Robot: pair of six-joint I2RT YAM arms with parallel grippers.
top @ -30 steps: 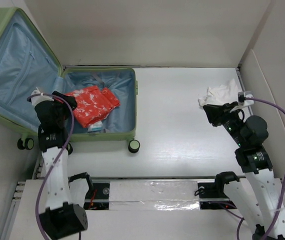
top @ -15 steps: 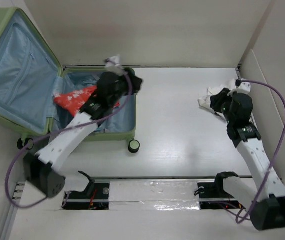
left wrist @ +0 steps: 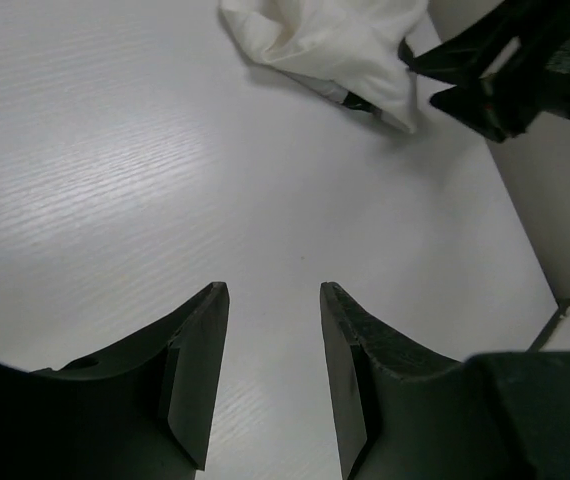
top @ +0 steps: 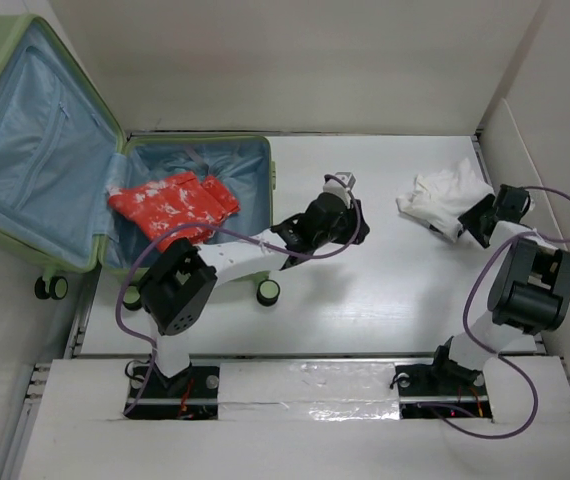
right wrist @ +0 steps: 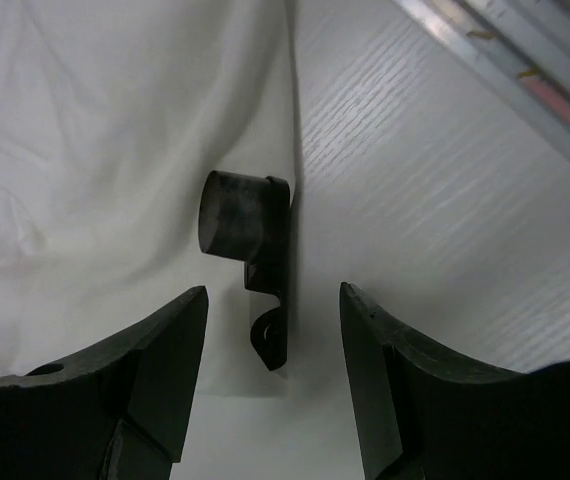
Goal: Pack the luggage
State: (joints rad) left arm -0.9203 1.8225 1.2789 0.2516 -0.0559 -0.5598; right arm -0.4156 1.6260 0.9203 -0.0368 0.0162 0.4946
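The luggage (top: 35, 130) lies open at the far left of the table (top: 365, 300): its lid leans up and back with the blue lining showing, and its base rests flat on the wheels' side. A red, white-patterned garment (top: 170, 205) lies in the base. The left arm reaches from its base across the middle of the table, passing right by the suitcase's front edge. The left gripper (left wrist: 273, 300) is released, with nothing between its jaws but bare tabletop. It points toward a crumpled white cloth (top: 447, 192) near the right wall. The right gripper (right wrist: 273, 300) hangs at that cloth's right edge, jaws parted and empty. Just ahead of them a small dark piece (right wrist: 250, 240), a stub on a flat bracket, lies against the cloth's hem. I cannot tell what it is. The main risk, as I judge it, is that both arms are aimed at the same cloth, so their fingers could knock together over it. The right jaws could also close on the dark piece instead of fabric, or catch only a loose fold. The cloth would then trail during the long carry and snag on the suitcase rim. No brand, label or legible writing shows anywhere, and the garment's white marks are too small to read.
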